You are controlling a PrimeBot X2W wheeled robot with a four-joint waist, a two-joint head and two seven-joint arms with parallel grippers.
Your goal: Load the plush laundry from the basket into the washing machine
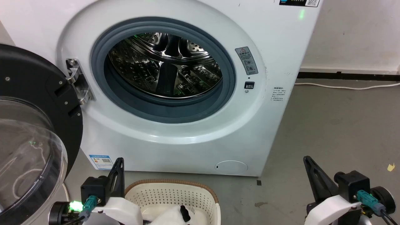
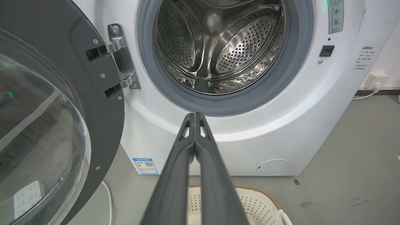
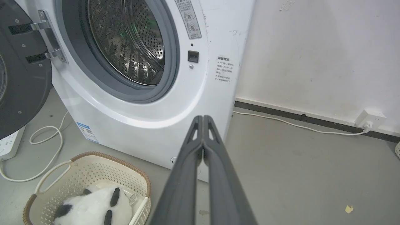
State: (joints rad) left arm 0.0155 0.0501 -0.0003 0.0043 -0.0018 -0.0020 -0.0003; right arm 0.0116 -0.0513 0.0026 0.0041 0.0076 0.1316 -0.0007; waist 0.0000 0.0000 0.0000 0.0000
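Your left pincer (image 2: 194,116) and right pincer (image 3: 203,118) are both closed and empty.
Each is pressed together, touching nothing. The plush panda (image 3: 93,207) lies in the basket (image 3: 93,175), down-left of your right pincer. The washing machine (image 1: 175,153) stands open ahead, its blue QR sticker (image 1: 101,161) and grey warning label (image 1: 246,60) too small to read.

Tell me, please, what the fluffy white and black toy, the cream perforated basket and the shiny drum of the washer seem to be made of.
Fluffy white and black toy: soft plush fabric, judging by its fuzzy pile. Cream perforated basket: apparently moulded matte plastic; its brown rim looks woven, perhaps imitation. Shiny drum: probably polished steel, with mirror reflections and punched holes.
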